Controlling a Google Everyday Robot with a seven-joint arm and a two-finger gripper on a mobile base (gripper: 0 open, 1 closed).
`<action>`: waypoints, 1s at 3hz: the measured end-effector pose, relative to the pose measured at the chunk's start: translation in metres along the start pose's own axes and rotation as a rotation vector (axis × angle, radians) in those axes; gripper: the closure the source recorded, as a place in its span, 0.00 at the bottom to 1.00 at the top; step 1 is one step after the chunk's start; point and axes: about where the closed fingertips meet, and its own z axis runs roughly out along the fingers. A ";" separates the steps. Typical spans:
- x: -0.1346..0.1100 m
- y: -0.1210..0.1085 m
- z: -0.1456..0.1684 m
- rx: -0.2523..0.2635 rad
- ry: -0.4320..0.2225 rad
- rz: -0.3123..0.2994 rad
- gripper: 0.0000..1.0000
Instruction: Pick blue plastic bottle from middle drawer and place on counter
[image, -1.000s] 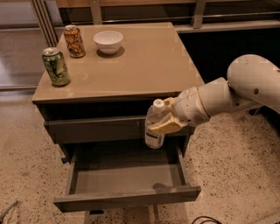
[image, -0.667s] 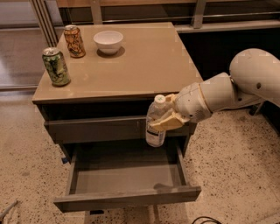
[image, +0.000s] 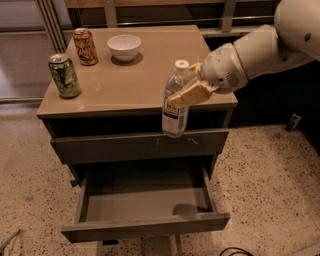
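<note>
Blue plastic bottle up higher, clamped in end effector @ counter edge.

We count one desk with two drawers showing: one open drawer and one shut drawer above it. On the desk we count two drink cans, one green can and one orange can, and one white bowl. We count one bottle and one end effector, clamped around that bottle at the desk's front edge
</note>
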 end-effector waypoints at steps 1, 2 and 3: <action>-0.013 -0.007 -0.012 0.035 -0.022 -0.028 1.00; -0.012 -0.006 -0.011 0.032 -0.020 -0.026 1.00; -0.014 -0.024 -0.012 0.038 -0.023 -0.007 1.00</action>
